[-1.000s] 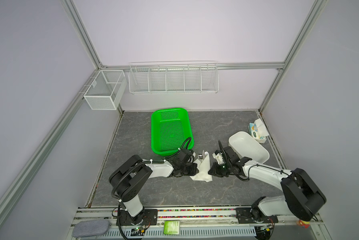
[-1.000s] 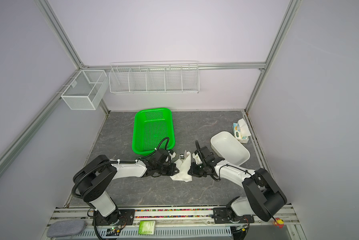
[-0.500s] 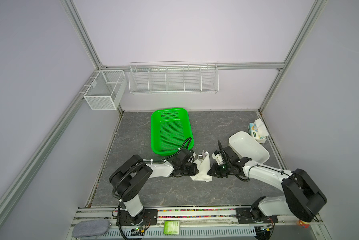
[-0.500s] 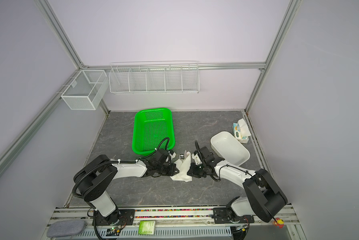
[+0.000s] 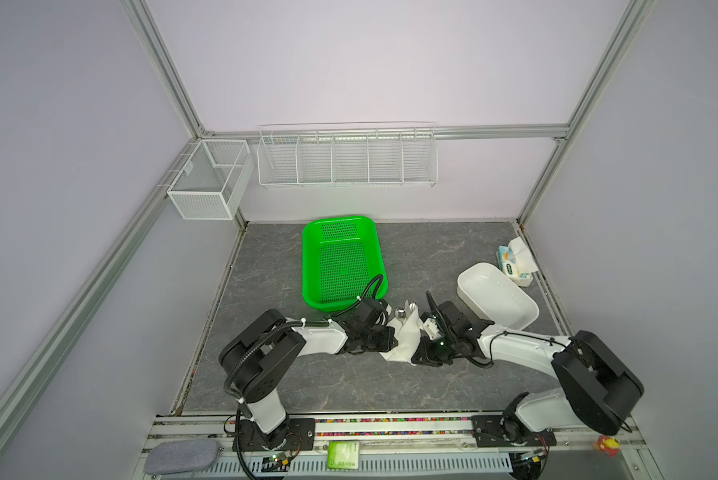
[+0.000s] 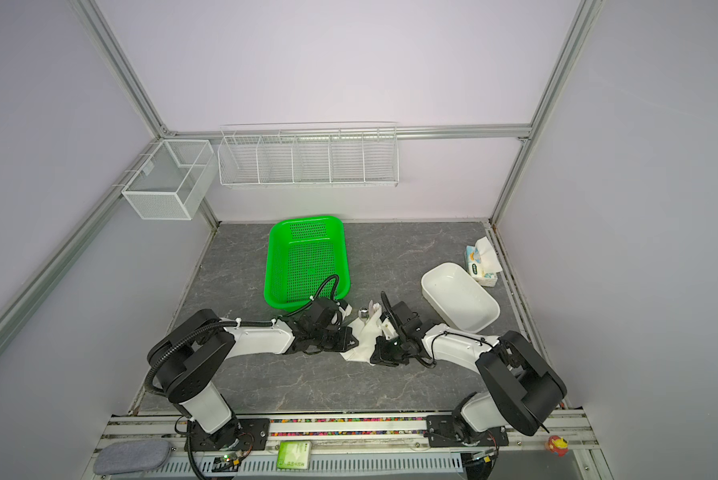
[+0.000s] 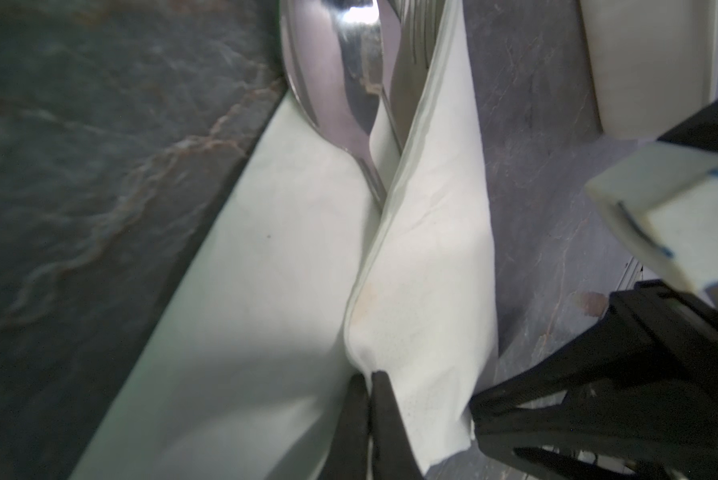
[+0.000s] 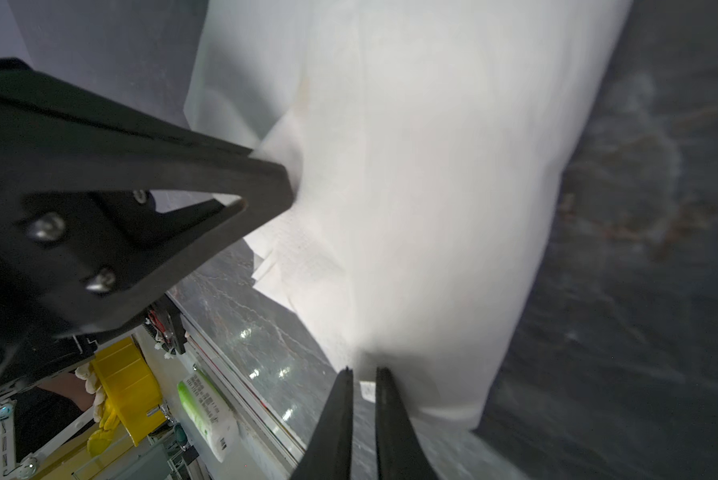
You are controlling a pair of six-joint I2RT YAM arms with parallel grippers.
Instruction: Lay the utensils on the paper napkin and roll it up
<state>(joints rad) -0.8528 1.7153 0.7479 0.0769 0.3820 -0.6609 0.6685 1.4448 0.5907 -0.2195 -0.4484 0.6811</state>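
Note:
The white paper napkin [image 5: 407, 337] [image 6: 365, 338] lies between the two arms, with one side folded up over the utensils. Past its far edge stick out a shiny spoon bowl [image 5: 399, 311] [image 7: 336, 70] and fork tines [image 5: 411, 308] [image 7: 415, 37]; the handles are hidden under the paper. I cannot make out a knife. My left gripper [image 7: 367, 374] [image 5: 392, 336] is shut on the raised fold of the napkin. My right gripper [image 8: 363, 370] [image 5: 417, 353] sits at the napkin's near end, its jaws almost together but not pinching the paper's edge [image 8: 390, 340].
A green basket [image 5: 340, 220] stands just behind the left arm. At the right stands a white oblong dish [image 5: 496, 299], with a blue-and-white tissue pack [image 5: 513, 262] behind it. Wire racks [image 5: 346, 160] hang on the back wall. The front rail [image 5: 390, 419] runs near the arm bases.

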